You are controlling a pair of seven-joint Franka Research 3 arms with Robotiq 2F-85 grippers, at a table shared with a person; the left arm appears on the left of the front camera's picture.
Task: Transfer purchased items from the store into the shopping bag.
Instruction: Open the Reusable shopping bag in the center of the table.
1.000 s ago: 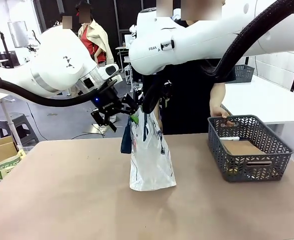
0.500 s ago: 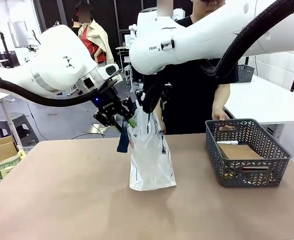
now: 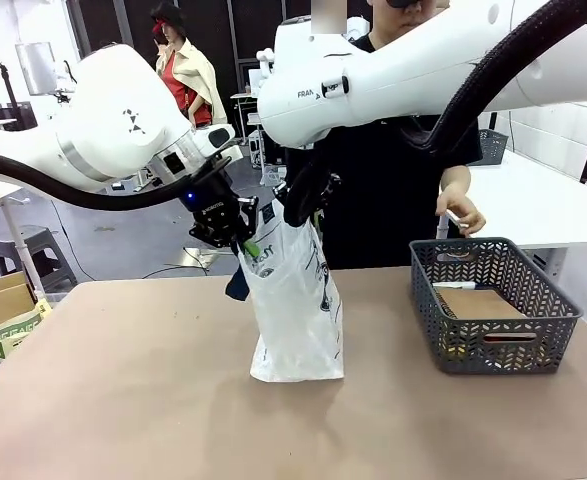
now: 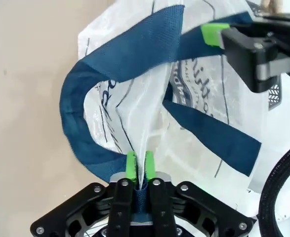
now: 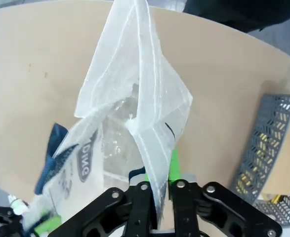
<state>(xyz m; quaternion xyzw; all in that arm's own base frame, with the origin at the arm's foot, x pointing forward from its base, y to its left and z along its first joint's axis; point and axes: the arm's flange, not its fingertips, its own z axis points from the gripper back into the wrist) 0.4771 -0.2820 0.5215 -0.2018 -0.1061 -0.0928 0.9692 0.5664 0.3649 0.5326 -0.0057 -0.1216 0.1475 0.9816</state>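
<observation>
1. Left gripper: apart beside the bag's top a second ago. Now pinched together on the rim of the shopping bag, with film and the root of the navy handle squeezed between the green pads.
2. Right gripper: likewise apart a second ago. Now clamped on the opposite side of the rim, with a fold of clear film caught between its fingers.
3. Shopping bag since then: top drawn wider and higher between the two grips, base slid slightly toward the robot's left.
4. Person's hand: down at the far rim of the basket a second ago. Now raised above it with a slim pale item in the fingers, too small to identify.
5. Basket: nudged slightly nearer the bag than a second ago.
6. Bag's place and pose: upright near the middle of the table, base resting on the surface. Long axis vertical, mouth upward between the grippers, mostly plain face toward the robot's side. Handle loop hanging off the top on the robot's left.
7. Basket at the robot's right, well apart from the bag. Brown pack flat inside, long side along the basket's length.
</observation>
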